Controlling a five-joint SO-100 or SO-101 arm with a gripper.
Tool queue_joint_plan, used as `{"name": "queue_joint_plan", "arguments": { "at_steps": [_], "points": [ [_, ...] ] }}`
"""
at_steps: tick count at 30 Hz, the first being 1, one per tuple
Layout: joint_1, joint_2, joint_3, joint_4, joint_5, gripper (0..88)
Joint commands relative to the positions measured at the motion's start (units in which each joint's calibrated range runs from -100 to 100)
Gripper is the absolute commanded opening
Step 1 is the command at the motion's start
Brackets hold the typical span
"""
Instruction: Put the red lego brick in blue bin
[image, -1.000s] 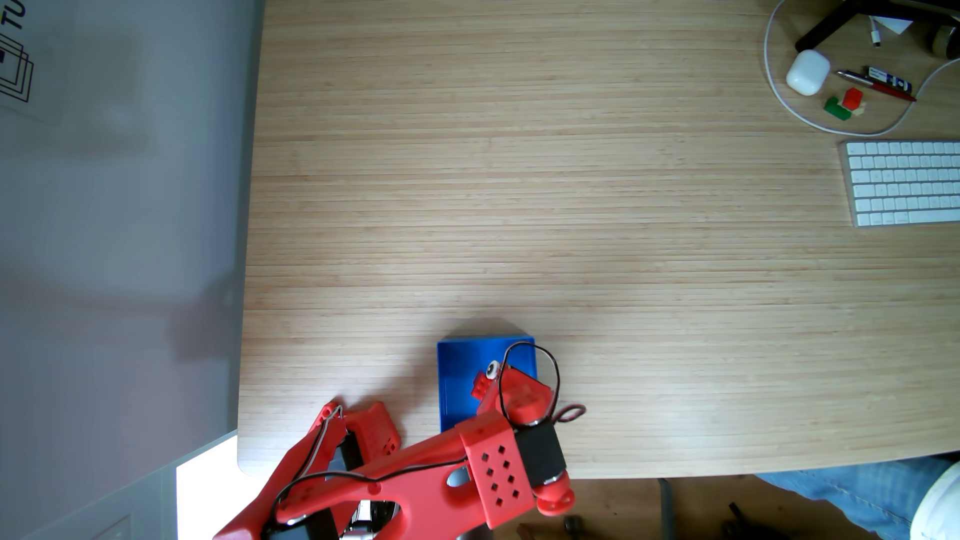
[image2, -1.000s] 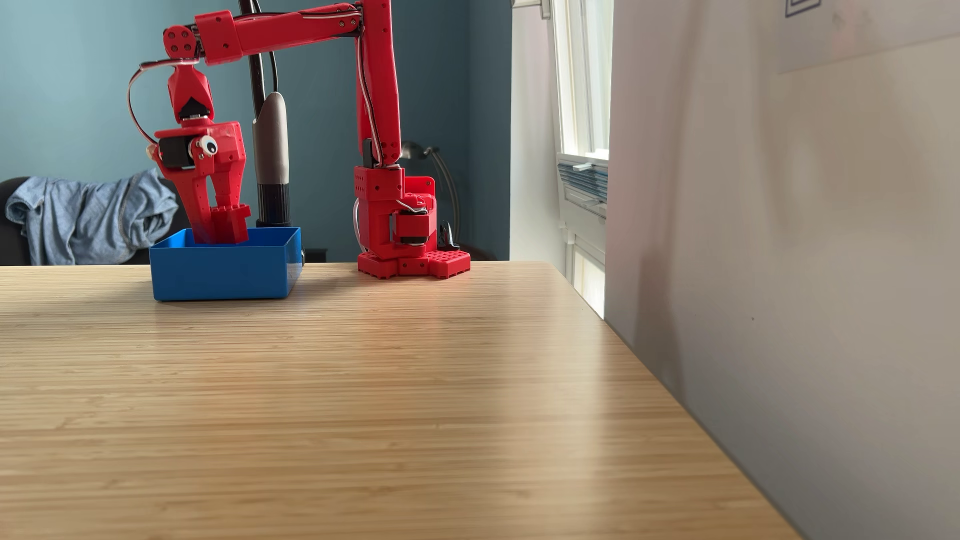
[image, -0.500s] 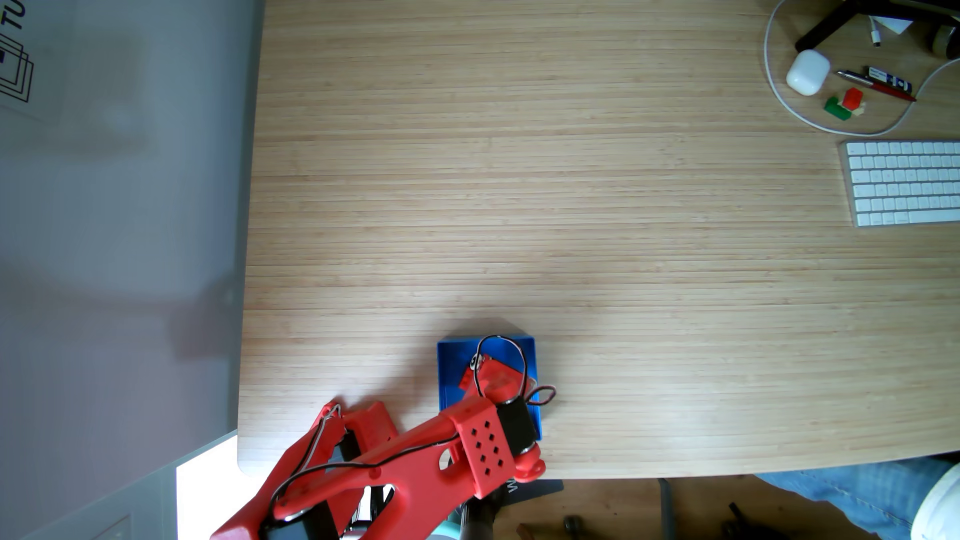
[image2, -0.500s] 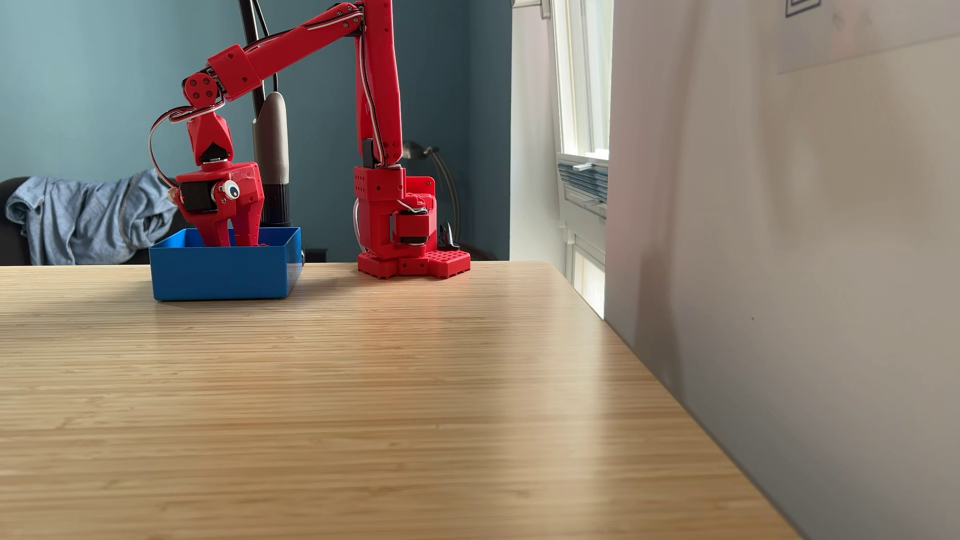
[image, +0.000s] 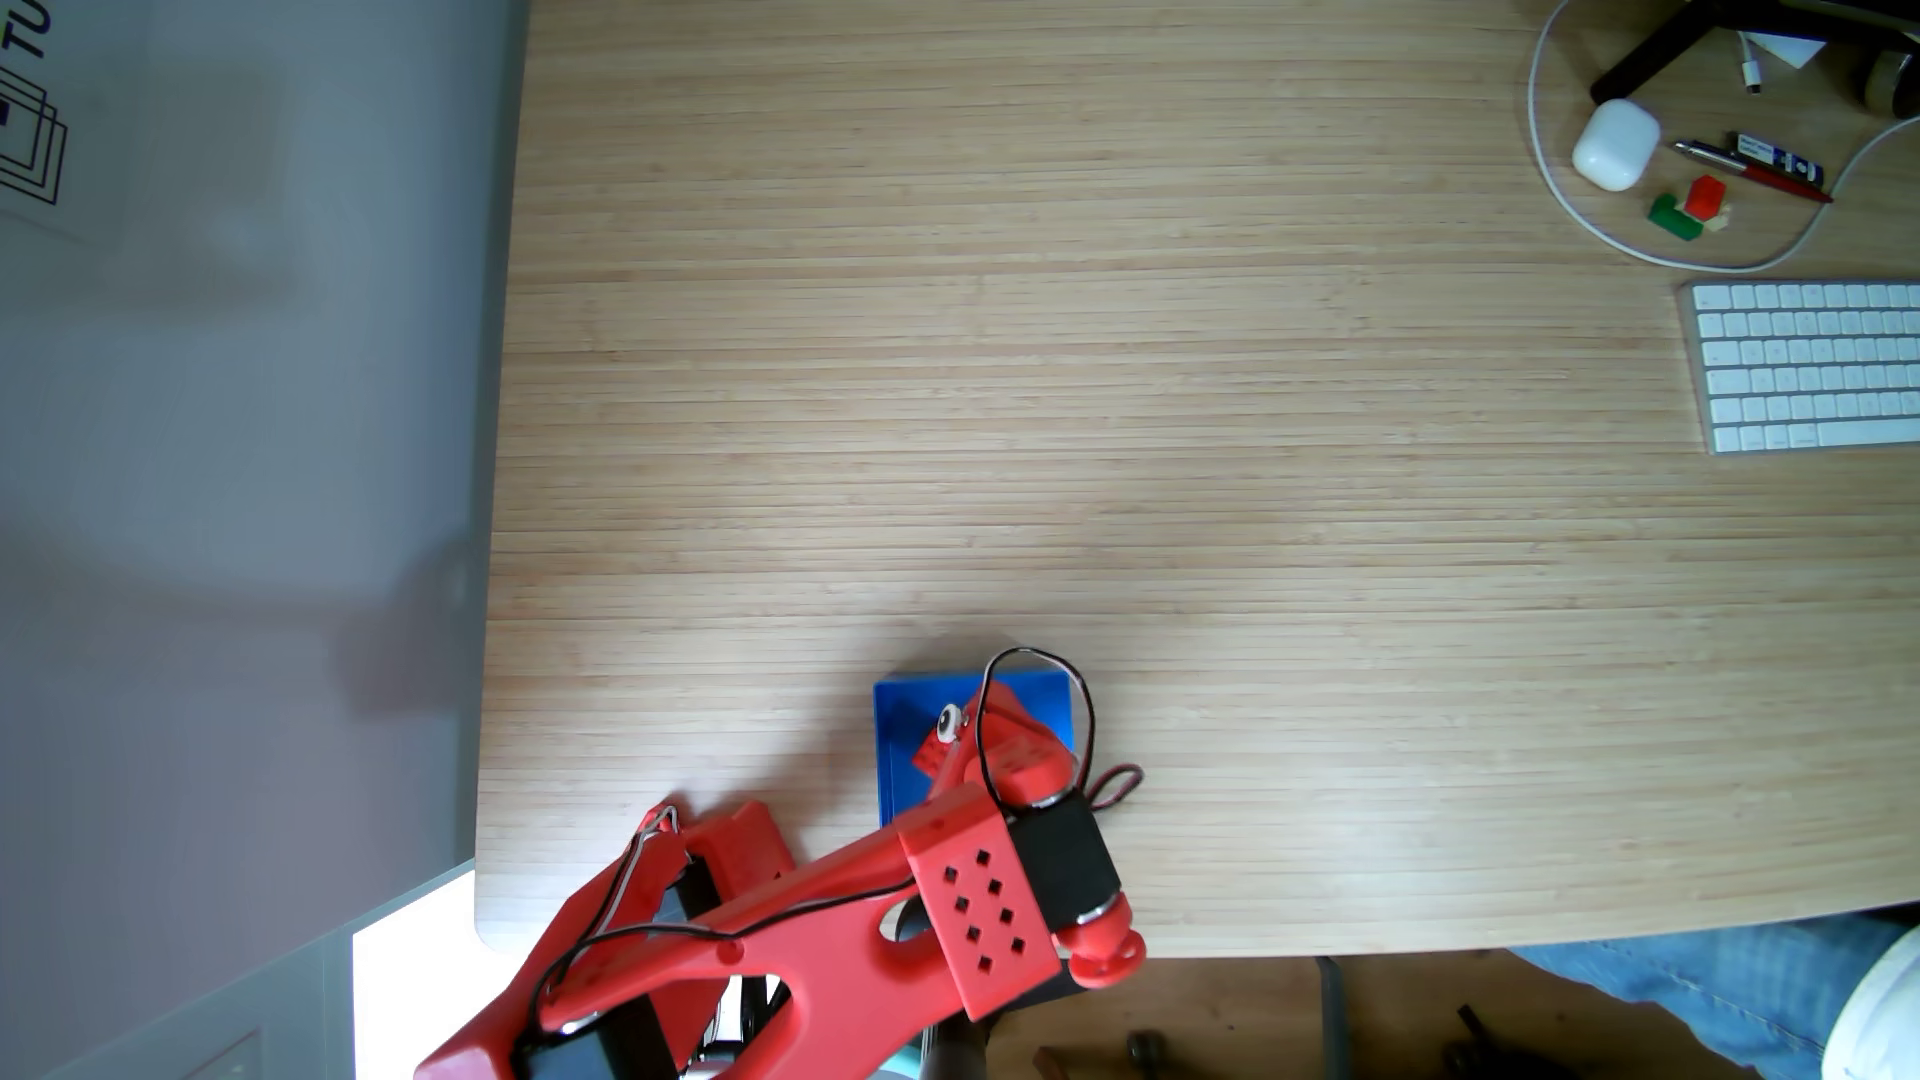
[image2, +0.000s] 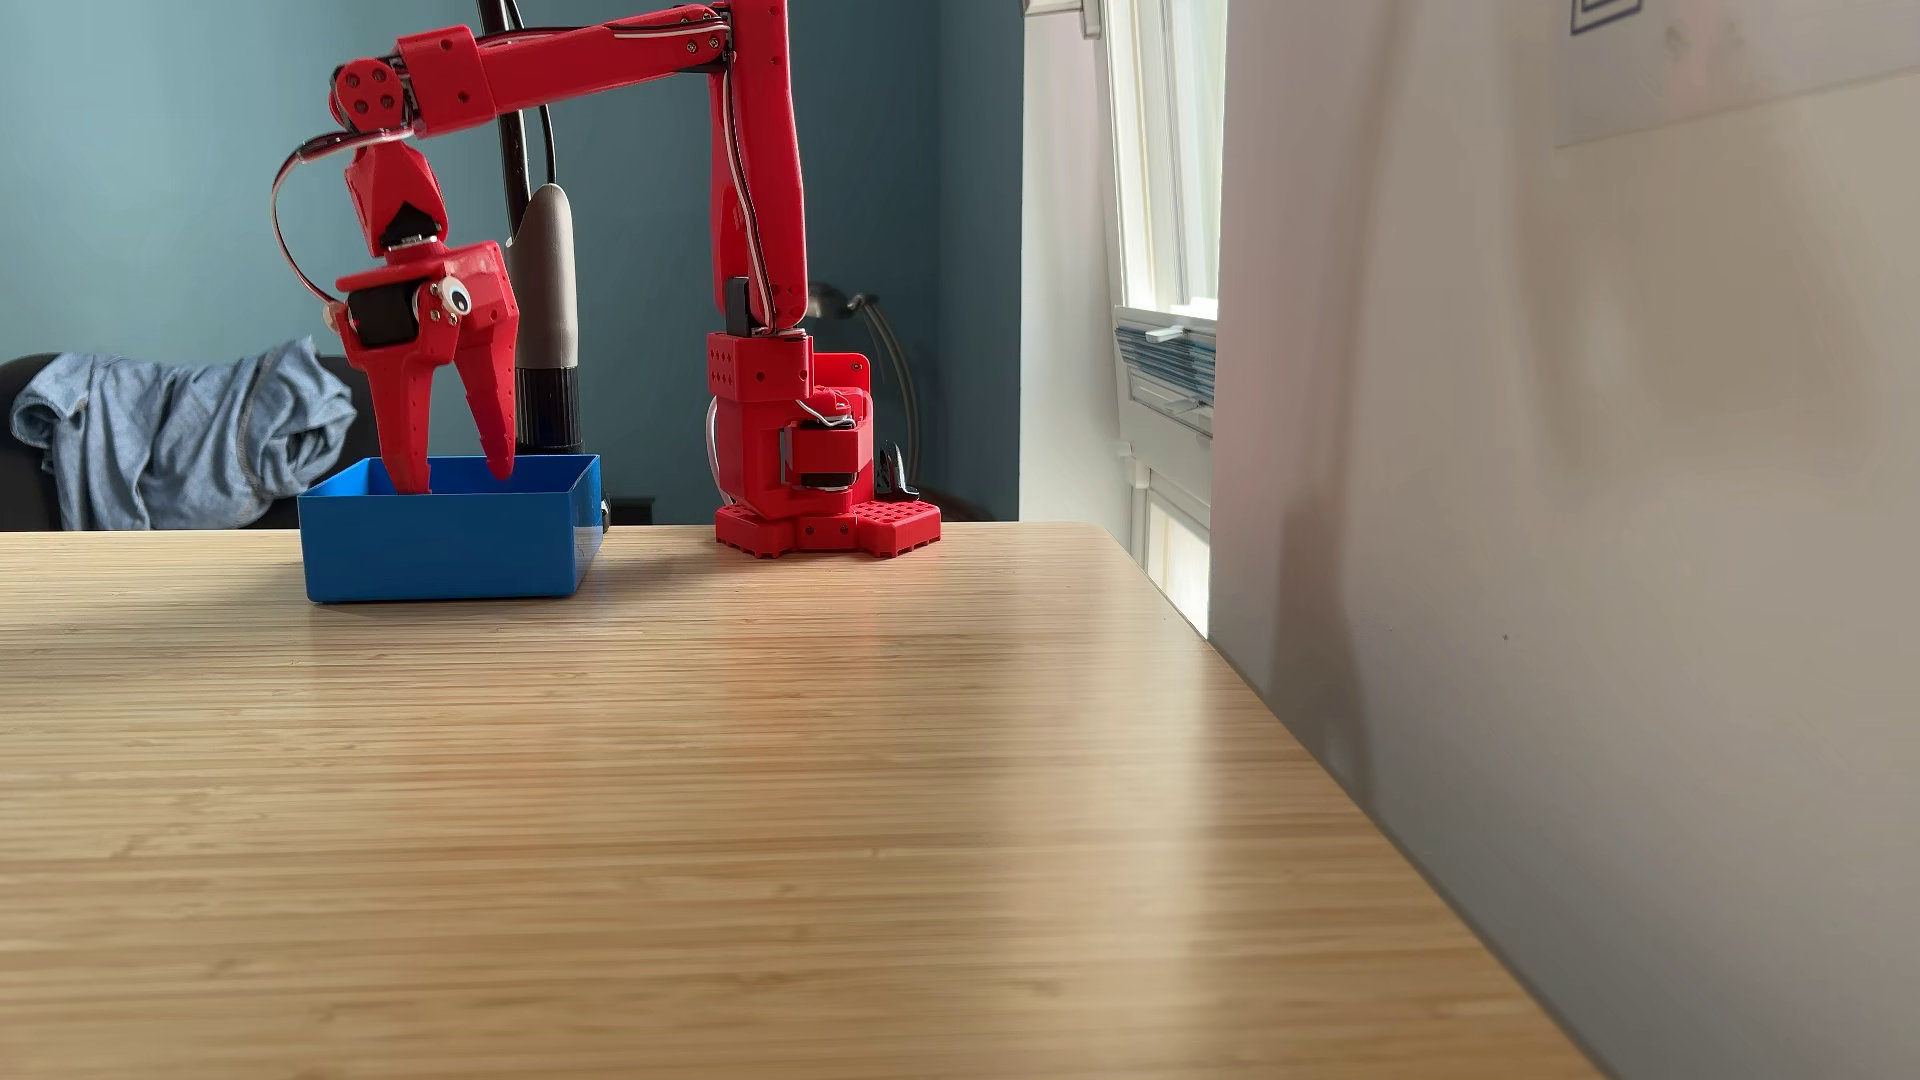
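Note:
The blue bin (image2: 447, 550) stands on the wooden table near the arm's base; from above, the blue bin (image: 902, 717) sits close to the table's lower edge. My red gripper (image2: 458, 476) hangs open over it, fingertips just inside the rim, nothing between the fingers. In the top-down fixed view, the red lego brick (image: 927, 756) lies on the bin's floor, partly covered by the gripper's head. In the side fixed view the bin's front wall hides the brick.
The arm's base (image2: 821, 457) stands right of the bin. A grey panel (image2: 1558, 519) runs along one table side. At the far corner lie a white keyboard (image: 1808, 363), an earbud case (image: 1614, 145), pens (image: 1756, 166) and a small red-green brick pair (image: 1688, 208).
The gripper went down into the bin with the brick, opened, and has risen again. The brick stayed in the bin.

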Motion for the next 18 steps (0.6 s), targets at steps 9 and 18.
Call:
{"name": "queue_joint_plan", "arguments": {
  "at_steps": [9, 18],
  "points": [
    [-9.68, -4.45, -16.67, 10.31, -7.42, 0.1],
    [-29.66, -4.45, -14.86, 9.58, -17.19, 0.1]
  ]
}}
